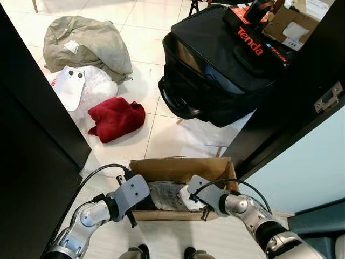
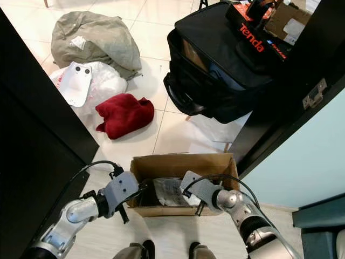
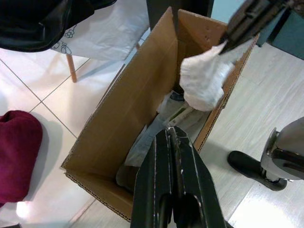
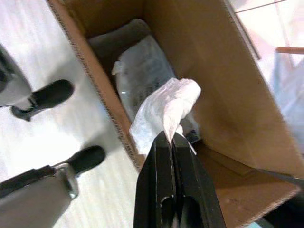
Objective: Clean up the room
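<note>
A: Head views. Cardboard box (image 1: 180,168) open on the floor (image 1: 161,135) at the robot's feet, between both arms. Inside: clear plastic packaging (image 1: 168,195) and darker scraps.

B: Right gripper (image 4: 170,138)?

A: Over the box's right end, fingers pinched together on a crumpled white tissue (image 4: 164,111). The tissue hangs above the box interior, not resting on the contents.

B: Left gripper (image 3: 170,135)?

A: At the box's left end, fingers pressed together, nothing between them.

B: Surroundings?

A: Beyond the box, a red cloth (image 1: 116,117) on the tiles. Farther left, a white plastic bag (image 1: 91,86) with a white device (image 1: 70,86) on it, and a grey-green garment (image 1: 86,43) behind. A large black bag (image 1: 221,70) stands right of centre; on it, a black Tenda carton (image 1: 253,35) and a brown carton (image 1: 291,24).

B: Edges?

A: Dark door panels (image 1: 32,135) flank both sides, narrowing the passage; the box sits in that gap.

B: Left wrist view?

A: Box seen lengthwise, tissue dangling from the other gripper at the far end, red cloth outside the near wall, one of the robot's black feet (image 3: 249,166) beside it.

B: Right wrist view?

A: Tissue clamped at the fingertips, packaging below it, feet on the pale floor just outside the rim.
</note>
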